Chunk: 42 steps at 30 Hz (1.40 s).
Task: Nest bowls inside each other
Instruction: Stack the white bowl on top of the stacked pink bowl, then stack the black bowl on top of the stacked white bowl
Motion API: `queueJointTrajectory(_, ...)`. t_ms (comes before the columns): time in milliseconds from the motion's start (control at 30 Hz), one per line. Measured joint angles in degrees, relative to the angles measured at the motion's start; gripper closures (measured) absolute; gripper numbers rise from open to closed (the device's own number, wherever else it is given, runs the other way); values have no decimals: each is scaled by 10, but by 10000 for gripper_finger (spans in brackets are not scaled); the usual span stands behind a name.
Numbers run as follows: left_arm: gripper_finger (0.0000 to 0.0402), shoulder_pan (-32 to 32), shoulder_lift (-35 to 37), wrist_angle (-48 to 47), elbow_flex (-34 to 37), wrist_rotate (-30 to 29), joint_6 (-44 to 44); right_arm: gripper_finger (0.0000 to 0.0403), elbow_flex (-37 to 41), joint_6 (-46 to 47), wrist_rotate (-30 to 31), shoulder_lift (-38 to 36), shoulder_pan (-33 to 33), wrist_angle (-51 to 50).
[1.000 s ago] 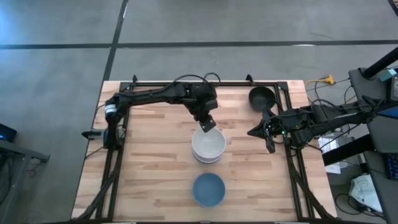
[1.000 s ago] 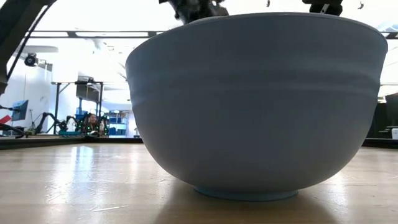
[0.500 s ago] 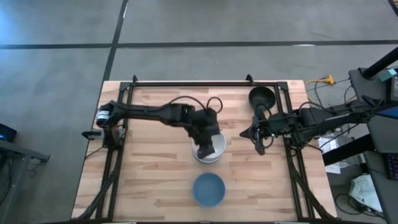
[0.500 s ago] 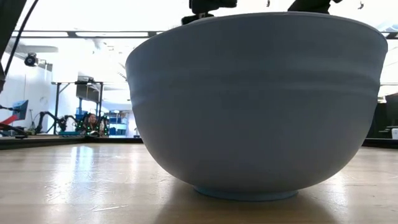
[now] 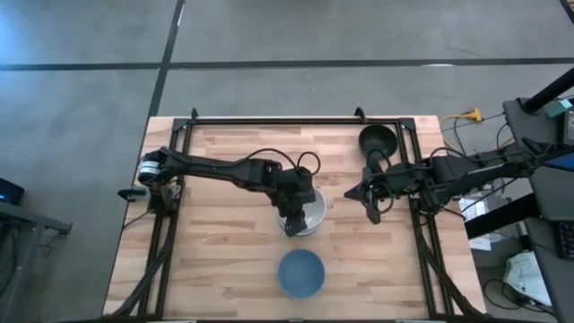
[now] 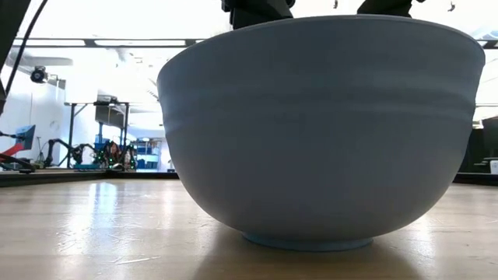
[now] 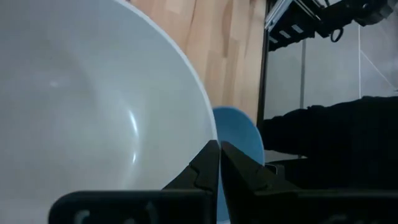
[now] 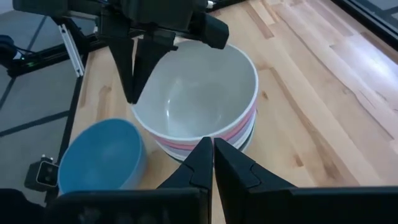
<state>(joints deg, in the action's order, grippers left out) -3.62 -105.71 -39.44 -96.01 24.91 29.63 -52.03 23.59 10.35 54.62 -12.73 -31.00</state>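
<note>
A stack of bowls (image 5: pixel 314 206) stands at the table's middle, with a white bowl (image 8: pixel 199 93) on top and pink and pale rims under it. A blue bowl (image 5: pixel 300 272) rests on its base near the table's near edge and fills the low view (image 6: pixel 323 124). A black bowl (image 5: pixel 377 139) sits upright at the far right. My left gripper (image 5: pixel 291 224) is shut, with its tips at the near side of the white bowl's rim (image 8: pixel 132 98). My right gripper (image 5: pixel 371 212) is shut and hovers right of the stack. My left gripper (image 7: pixel 219 149) points down from above at the near side of the top white bowl's rim (image 7: pixel 202 118), on the side facing the blue bowl (image 7: pixel 239 134). I cannot tell whether its shut fingertips touch the rim.
A black metal frame (image 5: pixel 269 119) runs along the table's far edge and both sides. Bare wood lies left of the stack (image 5: pixel 215 242) and around the blue bowl. Cables and equipment hang off the table's right side (image 5: pixel 502 179).
My left gripper has moved from the stack's far side across the white bowl to its near side and has stayed at about the same height. My right gripper has shifted a little toward the stack. The bowls have stayed put.
</note>
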Motion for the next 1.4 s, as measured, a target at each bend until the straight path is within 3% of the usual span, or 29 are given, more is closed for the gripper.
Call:
queueJointTrajectory(167, 401, 2, 16, -1, -4, -1, 0, 394, 0, 0, 11, -2, 1, 0)
queueJointTrajectory(333, 402, 6, 76, -26, -3, -42, -31, 394, 4, 60, 149, 4, 42, -39)
queueJointTrajectory(400, 402, 7, 101, -54, -2, -68, -53, 393, 11, 73, 149, 2, 91, -61)
queueJointTrajectory(533, 401, 7, 151, -136, -1, -125, -88, 377, 51, 64, 34, -15, 226, -50)
queueJointTrajectory(700, 401, 7, 201, -220, 13, -139, -107, 333, 118, 65, -157, -22, 415, 13)
queueJointTrajectory(833, 402, 6, 253, -234, 63, -139, -100, 285, 127, 22, -200, 8, 513, -21)
queueJointTrajectory(1067, 402, 7, 346, -221, 183, -152, -77, 220, 72, -108, -138, 103, 523, -82)
queueJointTrajectory(1200, 402, 7, 386, -220, 240, -156, -52, 213, 50, -112, -92, 166, 525, -95)
queueJointTrajectory(1400, 402, 7, 434, -204, 309, -156, 0, 215, 43, -115, -90, 262, 525, -99)
